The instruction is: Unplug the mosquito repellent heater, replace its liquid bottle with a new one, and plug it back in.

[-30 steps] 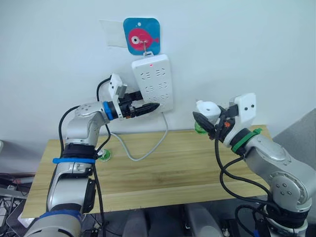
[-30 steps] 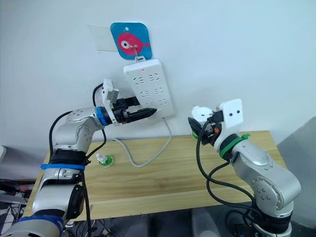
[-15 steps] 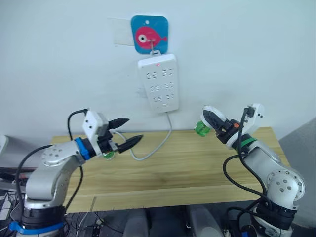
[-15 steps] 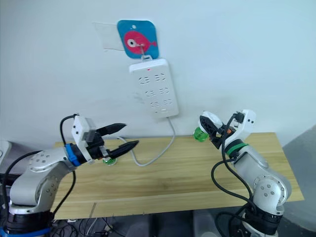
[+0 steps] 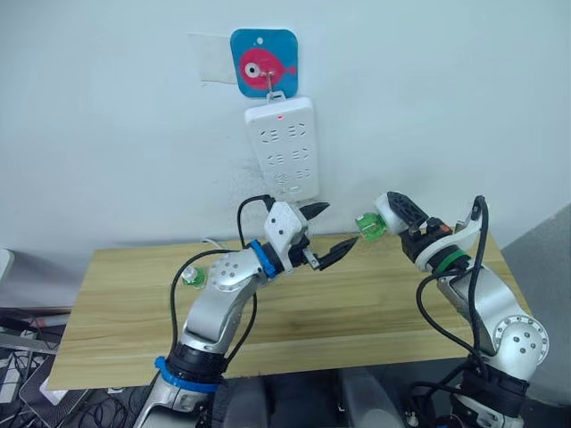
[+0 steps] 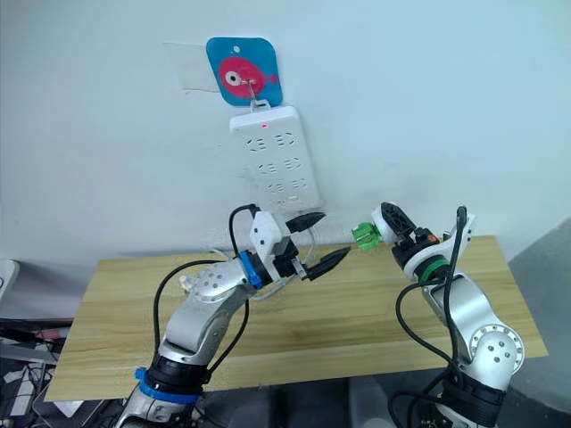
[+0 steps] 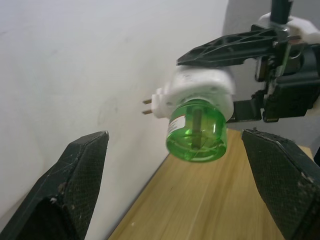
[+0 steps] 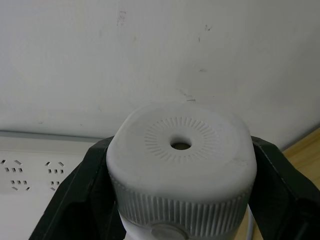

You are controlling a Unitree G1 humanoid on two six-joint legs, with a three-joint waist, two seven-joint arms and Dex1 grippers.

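Both arms are built of rounded silver-grey metal segments with black joints. The left arm point(image 5: 219, 290) wears a blue band at the wrist and another blue ring low near its base; the right arm point(image 5: 486, 308) wears a green wrist band. Loose black cables loop along each arm. A white box-shaped camera housing sits on the left wrist. Each gripper has two black, tapered, pointed fingers point(image 5: 337, 253) with a finely textured surface.
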